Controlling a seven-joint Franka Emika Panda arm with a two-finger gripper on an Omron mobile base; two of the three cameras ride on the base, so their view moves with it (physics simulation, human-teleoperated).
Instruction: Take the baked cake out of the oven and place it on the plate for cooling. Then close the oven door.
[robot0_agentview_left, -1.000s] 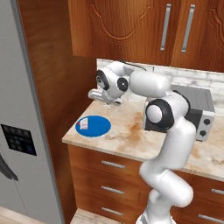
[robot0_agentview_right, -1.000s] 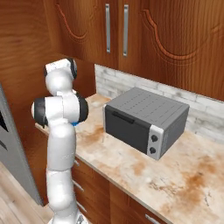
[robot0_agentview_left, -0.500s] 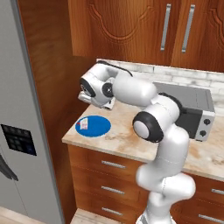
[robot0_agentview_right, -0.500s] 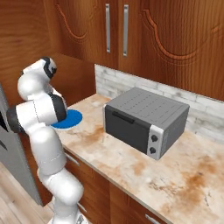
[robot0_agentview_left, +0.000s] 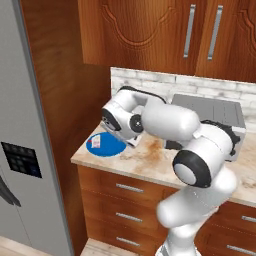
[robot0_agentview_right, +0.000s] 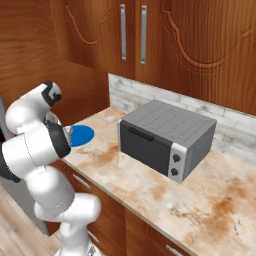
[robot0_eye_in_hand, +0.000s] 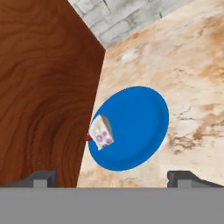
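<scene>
Hand view: your two-finger gripper (robot0_eye_in_hand: 113, 177), jaws spread wide and holding nothing, hangs above the flat round bright blue plate (robot0_eye_in_hand: 140, 118); the small whitish cake (robot0_eye_in_hand: 101, 132) sits at its rim, ahead of the jaws. Leave it there; the oven door is already shut.

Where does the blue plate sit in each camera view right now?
Left base view: plate left of centre, at the counter's left end by the wood panel.
Right base view: plate left, partly behind the arm.
Hand view: plate centre.
Shared landmark: cake on its rim.
</scene>
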